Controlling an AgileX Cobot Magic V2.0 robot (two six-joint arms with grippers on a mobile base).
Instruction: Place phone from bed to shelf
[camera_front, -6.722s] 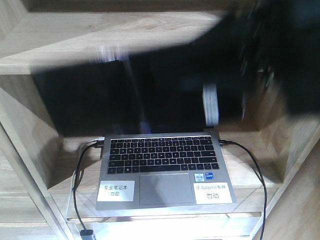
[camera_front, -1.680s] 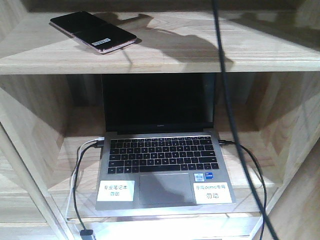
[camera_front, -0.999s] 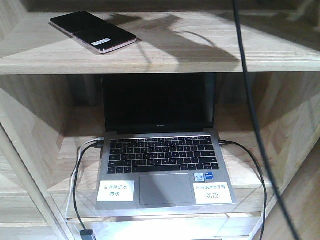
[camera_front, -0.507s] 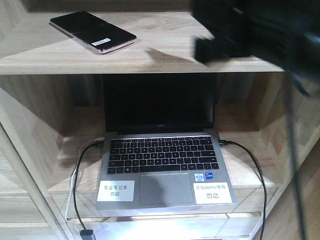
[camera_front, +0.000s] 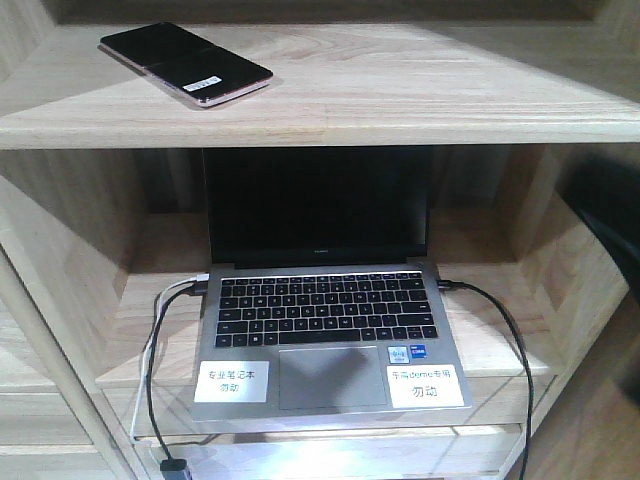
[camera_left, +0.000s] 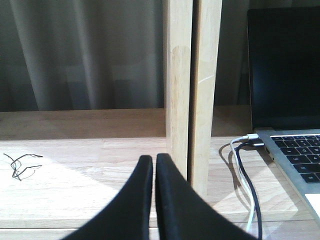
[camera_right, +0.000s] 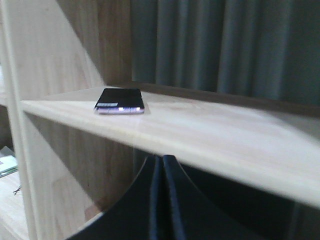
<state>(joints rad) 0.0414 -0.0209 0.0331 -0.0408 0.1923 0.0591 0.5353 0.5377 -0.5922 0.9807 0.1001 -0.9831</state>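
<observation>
The flat glossy black phone with a rose-gold edge and a small white sticker is lying on the thick pale natural-wood shelf board, toward its left end, near the front edge. Nothing is touching the phone. In the right wrist view the phone is resting flat on the same board, well apart from the right hand.

The right hand is sitting below the front edge of the board with its two black fingers pressed together and nothing between them. The left hand is likewise narrow, with its fingers nearly touching and holding nothing. It is pointing at the lower compartment, close to the pale wooden upright post.

In the lower compartment, the open grey laptop with black keys is standing with two white labels on its palm rest. Black cables are running from both of its sides.

The bed is not appearing in any view.

Judging from this layout, the placement step is complete: the phone is on the shelf and released. What is remaining appears to be only drawing the arms clear of the shelving unit.
</observation>
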